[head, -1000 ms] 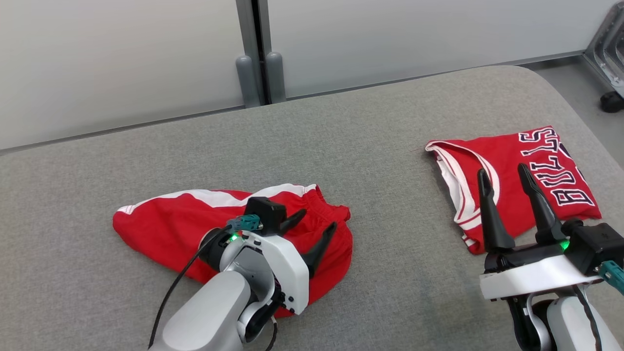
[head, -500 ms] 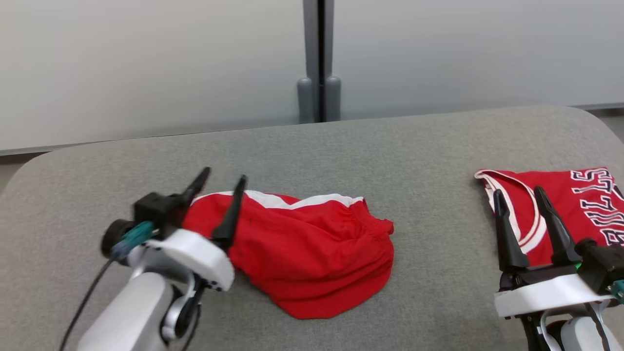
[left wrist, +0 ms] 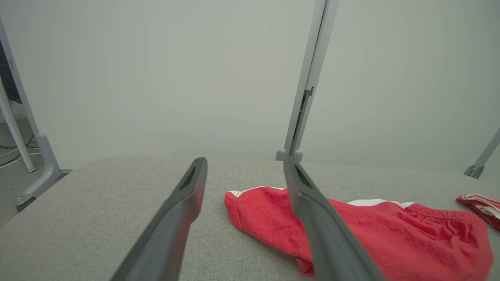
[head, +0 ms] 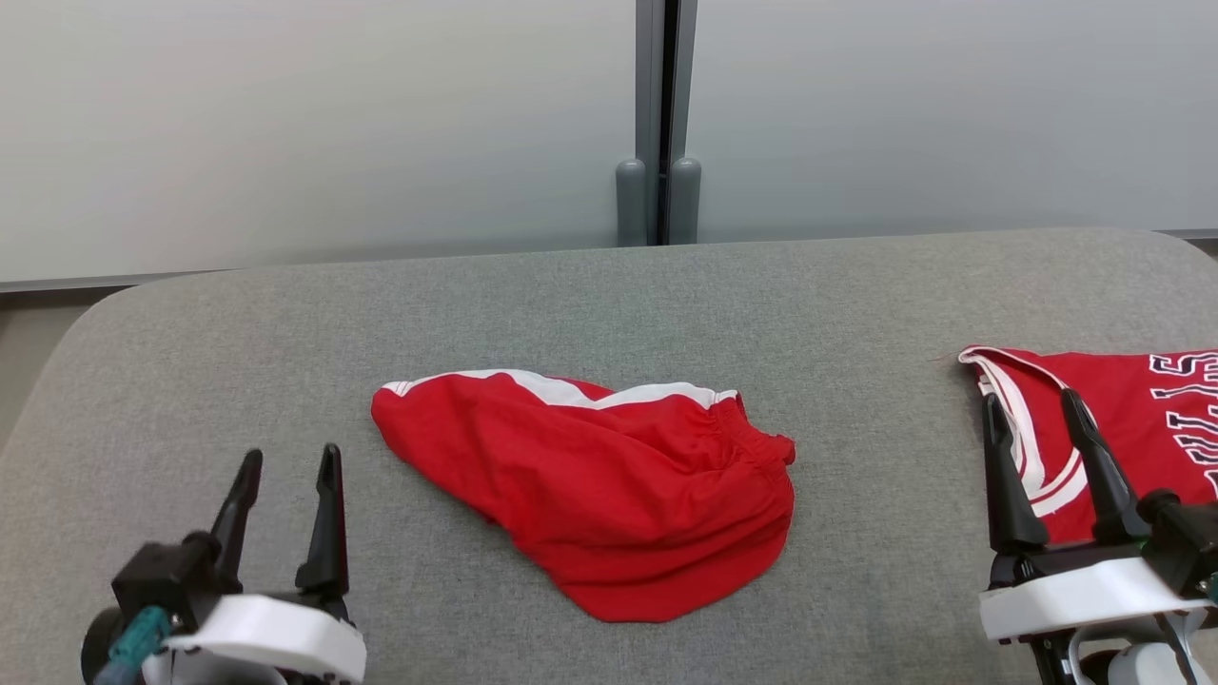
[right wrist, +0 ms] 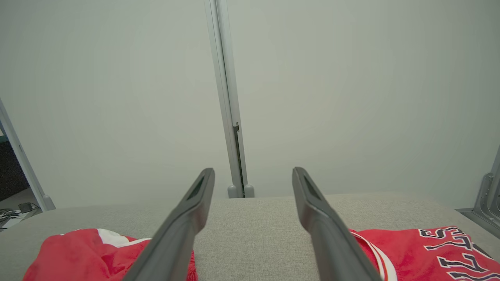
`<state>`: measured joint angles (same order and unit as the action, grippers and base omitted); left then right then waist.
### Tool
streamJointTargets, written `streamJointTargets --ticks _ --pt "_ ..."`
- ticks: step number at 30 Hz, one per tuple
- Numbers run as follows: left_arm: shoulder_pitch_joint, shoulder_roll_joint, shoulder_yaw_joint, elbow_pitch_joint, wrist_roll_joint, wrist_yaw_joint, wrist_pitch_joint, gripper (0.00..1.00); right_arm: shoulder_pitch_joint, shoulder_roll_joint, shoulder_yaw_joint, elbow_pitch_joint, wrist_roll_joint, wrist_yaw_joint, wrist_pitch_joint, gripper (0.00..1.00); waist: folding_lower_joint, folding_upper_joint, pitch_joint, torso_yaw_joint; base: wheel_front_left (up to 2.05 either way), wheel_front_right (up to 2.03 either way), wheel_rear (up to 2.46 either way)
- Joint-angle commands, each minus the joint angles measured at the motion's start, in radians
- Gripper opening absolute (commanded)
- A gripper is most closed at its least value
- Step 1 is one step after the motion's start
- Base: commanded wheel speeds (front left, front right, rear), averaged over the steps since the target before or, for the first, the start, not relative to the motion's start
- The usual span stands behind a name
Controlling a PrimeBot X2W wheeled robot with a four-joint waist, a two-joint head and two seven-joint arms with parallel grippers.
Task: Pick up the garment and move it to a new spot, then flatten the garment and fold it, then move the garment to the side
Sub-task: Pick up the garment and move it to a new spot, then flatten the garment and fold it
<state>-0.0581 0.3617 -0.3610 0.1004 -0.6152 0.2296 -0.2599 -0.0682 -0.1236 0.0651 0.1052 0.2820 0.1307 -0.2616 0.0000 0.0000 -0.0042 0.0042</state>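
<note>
Both agape, left end effector (head: 291,454) and right end effector (head: 1031,399) flank red shorts (head: 609,495).

Grey padded table (head: 609,304), red lettered jersey (head: 1142,409), pale partition (head: 285,124).

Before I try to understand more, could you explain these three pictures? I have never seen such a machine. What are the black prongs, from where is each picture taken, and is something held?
This is a wheeled robot with two arms. The black prongs are the fingers of its grippers. One picture comes from a camera on its head, looking down at a grey padded surface: the left gripper is at the lower left, the right gripper at the lower right. The other two come from cameras on the wrists, each looking along its own gripper's fingers. On the surface lie crumpled red shorts in the middle and a red jersey with dark lettering at the right. Both grippers are open and hold nothing.
</note>
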Motion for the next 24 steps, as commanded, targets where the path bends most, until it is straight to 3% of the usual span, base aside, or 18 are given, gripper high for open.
streamJointTargets --ticks 1,10,24 --pt "0.022 -0.009 0.013 -0.018 0.016 0.003 -0.006 1.00 0.012 -0.001 -0.007 -0.004 0.005 0.000 -0.005 1.00 0.0000 0.0000 0.004 0.000 0.00 0.00 0.00" --pt "0.062 -0.089 0.059 -0.054 0.097 -0.050 -0.006 1.00 -0.004 -0.009 -0.005 -0.002 0.002 0.000 -0.005 1.00 0.0000 0.0000 0.030 0.008 0.00 0.00 0.00" --pt "0.069 -0.136 0.100 -0.015 0.144 -0.106 -0.005 1.00 -0.006 -0.012 0.010 0.011 0.006 0.000 -0.005 1.00 0.0000 0.0000 0.016 0.008 0.00 0.00 0.00"
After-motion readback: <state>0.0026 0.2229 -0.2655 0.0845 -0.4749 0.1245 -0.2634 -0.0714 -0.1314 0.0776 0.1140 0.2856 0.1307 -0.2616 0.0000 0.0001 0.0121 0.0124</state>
